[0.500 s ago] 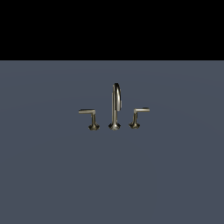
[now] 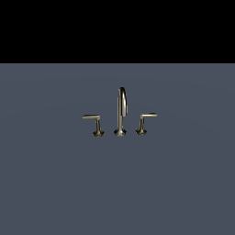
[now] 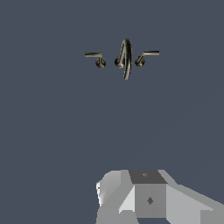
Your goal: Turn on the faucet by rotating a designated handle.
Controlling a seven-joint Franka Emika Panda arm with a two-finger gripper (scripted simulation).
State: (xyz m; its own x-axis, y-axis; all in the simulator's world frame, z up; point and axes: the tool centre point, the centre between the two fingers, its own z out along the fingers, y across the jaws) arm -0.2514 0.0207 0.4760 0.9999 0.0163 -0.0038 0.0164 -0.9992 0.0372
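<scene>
The brass-coloured faucet stands on a flat grey-blue surface (image 2: 117, 183). Its tall arched spout (image 2: 121, 109) is in the middle. One L-shaped lever handle (image 2: 95, 120) stands at the exterior view's left of the spout, its twin (image 2: 145, 119) at the right. Both bars point outward, away from the spout. The wrist view shows the spout (image 3: 126, 59) and both handles (image 3: 96, 57) (image 3: 146, 55) from above, well away from the arm. Only the grey body of my gripper (image 3: 148, 197) shows there. Its fingers are out of view. The arm does not appear in the exterior view.
Only the grey-blue surface surrounds the faucet, with a black background (image 2: 117, 27) beyond its far edge.
</scene>
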